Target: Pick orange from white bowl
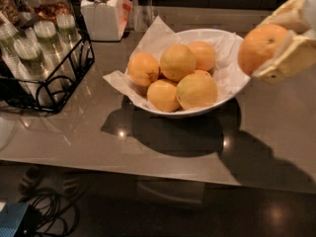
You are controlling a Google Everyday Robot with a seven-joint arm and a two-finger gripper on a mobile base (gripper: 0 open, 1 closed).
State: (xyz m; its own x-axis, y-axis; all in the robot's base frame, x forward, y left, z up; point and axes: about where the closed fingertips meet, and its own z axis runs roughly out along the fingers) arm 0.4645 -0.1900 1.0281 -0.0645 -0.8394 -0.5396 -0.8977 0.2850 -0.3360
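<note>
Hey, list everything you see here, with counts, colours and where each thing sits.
orange: one, deep orange, in the gripper, right of the bowl
bowl: one, white, paper-lined, centre of table
fruits: five, yellow-orange, in the bowl
jar: one, white, lidded, behind the bowl
rack: one, black wire, left
glasses: several, greenish, in the rack
table: one, grey
cables: dark, floor, lower left
gripper: one, pale yellow, shut on the orange, right edge
</note>
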